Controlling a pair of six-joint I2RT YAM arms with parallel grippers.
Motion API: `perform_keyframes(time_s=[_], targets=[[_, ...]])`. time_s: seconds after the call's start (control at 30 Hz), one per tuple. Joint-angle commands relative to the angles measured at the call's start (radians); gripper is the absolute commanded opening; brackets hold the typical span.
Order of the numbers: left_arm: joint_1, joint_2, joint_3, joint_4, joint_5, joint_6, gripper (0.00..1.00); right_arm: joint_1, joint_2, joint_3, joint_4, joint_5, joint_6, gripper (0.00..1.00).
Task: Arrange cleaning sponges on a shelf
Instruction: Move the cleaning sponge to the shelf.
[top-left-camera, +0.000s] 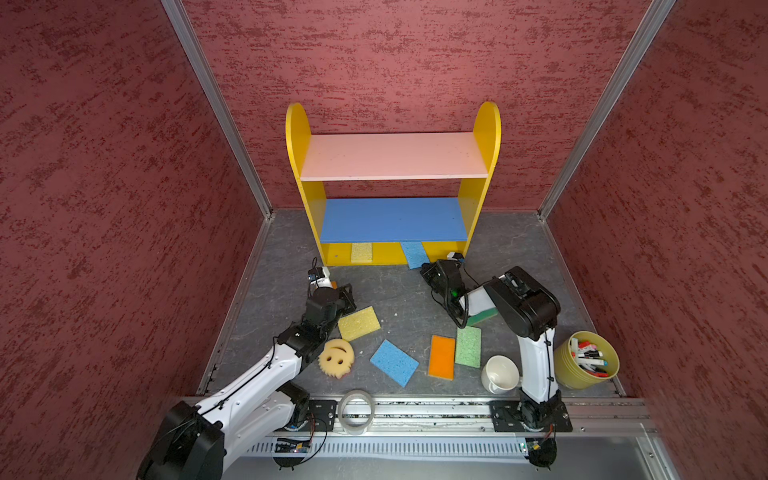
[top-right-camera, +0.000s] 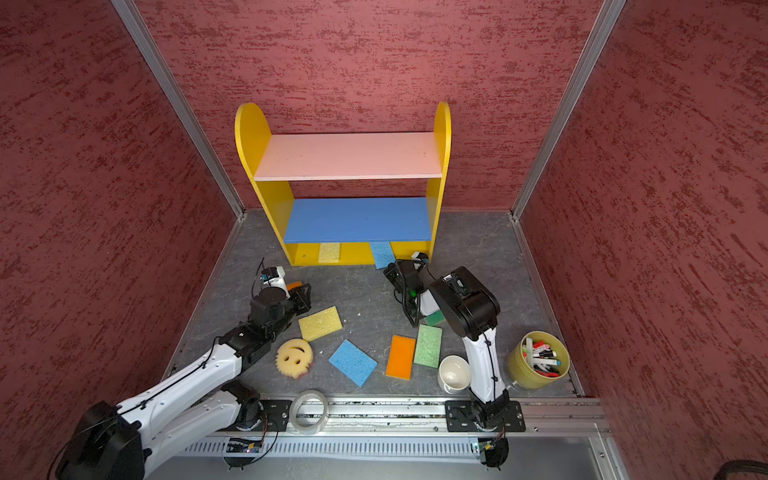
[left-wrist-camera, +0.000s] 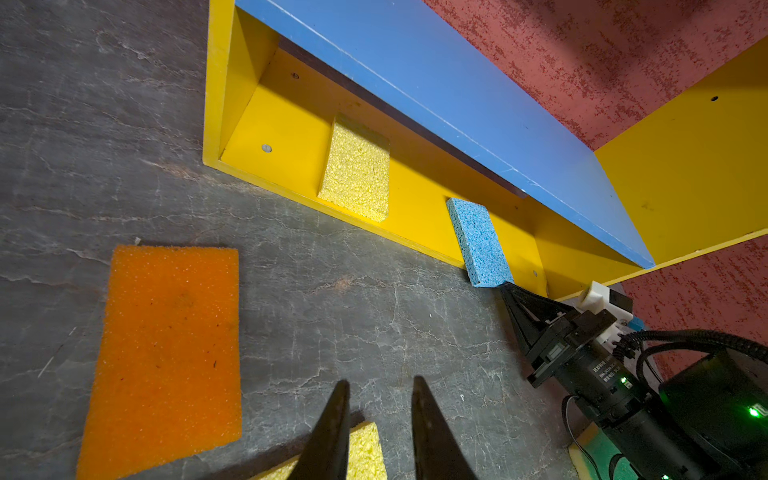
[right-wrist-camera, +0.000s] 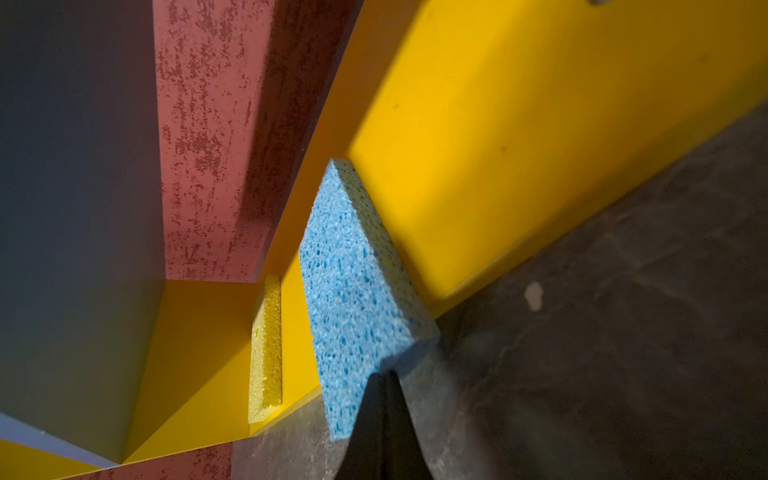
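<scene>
The right pincer (right-wrist-camera: 388, 374) has its jaws pressed together, and its tip touches the near corner of the askew blue sponge (right-wrist-camera: 353, 291). That sponge lies on the yellow base of the shelf (top-left-camera: 297, 145) and overhangs the front edge. The right arm reaches forward and low, with its elbow raised. A pale yellow sponge (left-wrist-camera: 355, 170) lies flat on the same base, apart from the blue one.

The left pincer (left-wrist-camera: 380, 380) hovers with its jaws slightly apart and grips nothing, above a corner of the loose yellow sponge (top-left-camera: 359, 323) on the counter (top-left-camera: 395, 299). An orange sponge (left-wrist-camera: 166, 353) lies just beside it. The smiley sponge (top-left-camera: 336, 357), second blue sponge (top-left-camera: 393, 362), second orange sponge (top-left-camera: 441, 356) and green sponge (top-left-camera: 468, 346) lie nearer the rail.
</scene>
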Motion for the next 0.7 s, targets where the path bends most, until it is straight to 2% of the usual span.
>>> perform_keyframes(time_s=[0.0, 0.33, 0.67], targets=[[0.006, 0.002, 0.006, -0.012, 0.013, 0.005, 0.27, -0.003, -0.015, 0.04, -0.071, 0.047, 0.024, 0.0], [0.007, 0.006, 0.006, -0.014, 0.015, -0.001, 0.27, 0.007, 0.029, 0.098, -0.039, 0.013, 0.016, 0.0], [0.007, -0.007, 0.007, -0.022, 0.019, -0.003, 0.27, 0.04, -0.088, -0.057, -0.033, 0.021, -0.009, 0.0]])
